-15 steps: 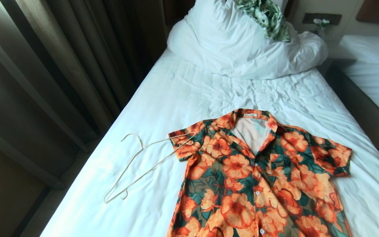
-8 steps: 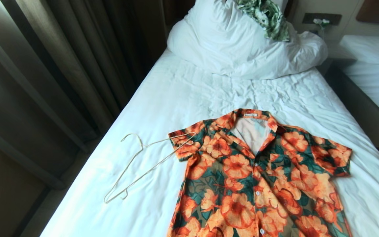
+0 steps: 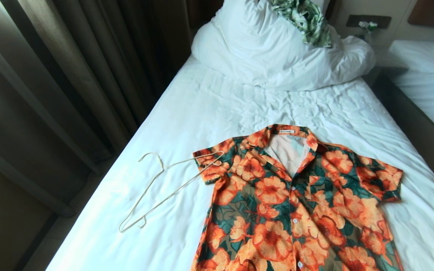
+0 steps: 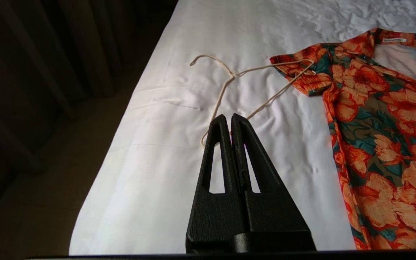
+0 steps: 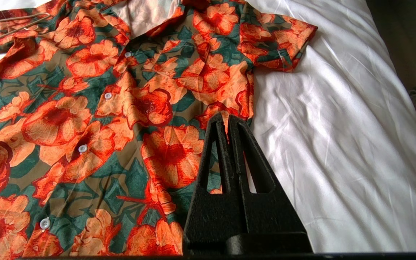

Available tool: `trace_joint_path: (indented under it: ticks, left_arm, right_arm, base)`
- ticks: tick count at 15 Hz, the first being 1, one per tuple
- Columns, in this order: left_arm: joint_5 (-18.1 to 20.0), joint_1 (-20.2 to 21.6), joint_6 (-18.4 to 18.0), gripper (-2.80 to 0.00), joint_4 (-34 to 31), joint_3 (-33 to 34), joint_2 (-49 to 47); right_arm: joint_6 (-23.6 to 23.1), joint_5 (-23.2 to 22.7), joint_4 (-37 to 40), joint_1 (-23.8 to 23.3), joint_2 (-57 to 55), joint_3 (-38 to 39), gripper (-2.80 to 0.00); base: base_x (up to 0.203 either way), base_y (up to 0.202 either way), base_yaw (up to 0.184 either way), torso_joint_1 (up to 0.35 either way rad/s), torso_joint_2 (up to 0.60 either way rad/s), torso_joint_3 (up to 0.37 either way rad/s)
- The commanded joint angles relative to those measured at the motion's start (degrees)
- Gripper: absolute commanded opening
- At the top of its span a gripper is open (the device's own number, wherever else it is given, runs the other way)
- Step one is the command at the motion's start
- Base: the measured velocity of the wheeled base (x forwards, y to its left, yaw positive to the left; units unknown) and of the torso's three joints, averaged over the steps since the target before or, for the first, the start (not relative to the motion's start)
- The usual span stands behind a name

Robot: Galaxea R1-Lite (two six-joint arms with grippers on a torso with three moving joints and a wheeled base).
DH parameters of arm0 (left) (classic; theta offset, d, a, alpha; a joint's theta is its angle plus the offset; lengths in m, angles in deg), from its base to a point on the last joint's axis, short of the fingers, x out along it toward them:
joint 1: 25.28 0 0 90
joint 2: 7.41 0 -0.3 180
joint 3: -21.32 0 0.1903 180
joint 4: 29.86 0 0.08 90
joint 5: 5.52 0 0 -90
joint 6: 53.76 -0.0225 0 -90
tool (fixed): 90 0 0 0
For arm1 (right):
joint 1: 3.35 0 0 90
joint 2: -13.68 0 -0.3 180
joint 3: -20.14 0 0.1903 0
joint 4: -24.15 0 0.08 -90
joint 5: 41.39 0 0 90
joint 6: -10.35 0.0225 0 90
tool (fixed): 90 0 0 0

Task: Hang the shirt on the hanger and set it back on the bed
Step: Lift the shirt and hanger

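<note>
On the near half of the bed (image 3: 202, 101), the shirt (image 3: 296, 203) is lying flat and face up, buttoned down the front, its collar open at twelve o'clock and showing the pale lining, its two short sleeves spreading out toward nine and three o'clock. The hanger (image 3: 153, 192) is lying on the sheet at nine o'clock from the shirt, its hook pointing toward the head of the bed and one of its corners resting on top of the shirt's nearer sleeve, so the two are touching there while the rest of the wire is lying on bare sheet. At twelve o'clock, well apart from the shirt, the bunched duvet (image 3: 277, 56) is piling up by the headboard, with a green leaf-print garment (image 3: 307, 20) sitting on it. Dark curtains (image 3: 70, 75) are hanging at nine o'clock beside the bed, and a second bed (image 3: 428, 79) is showing at two o'clock. The left gripper (image 4: 231, 117) is hanging above the sheet near the hanger, its fingers pressed together on nothing. The right gripper (image 5: 227, 117) is hanging over the shirt's side edge below the sleeve, fingers likewise together and empty.
</note>
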Motion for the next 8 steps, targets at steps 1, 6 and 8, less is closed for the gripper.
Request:
trace_joint_path:
  ticks: [1,6,8]
  left_arm:
    - [0.0,0.0,0.3,-2.80,0.0,2.1,-0.1]
    - [0.4,0.0,0.9,-2.80,-0.3,-0.6,-0.1]
    - [1.3,0.0,1.7,-2.80,-1.7,-6.5,-2.6]
  right_arm:
    - [0.0,0.0,0.0,0.0,0.0,0.0,-2.80]
    - [0.0,0.0,0.0,0.0,0.0,0.0,-2.80]
    - [0.0,0.0,0.0,0.0,0.0,0.0,-2.80]
  base:
    - [0.000,0.000,0.000,0.000,0.00,0.000]
    - [0.000,0.000,0.000,0.000,0.00,0.000]
    - [0.000,0.000,0.000,0.000,0.00,0.000]
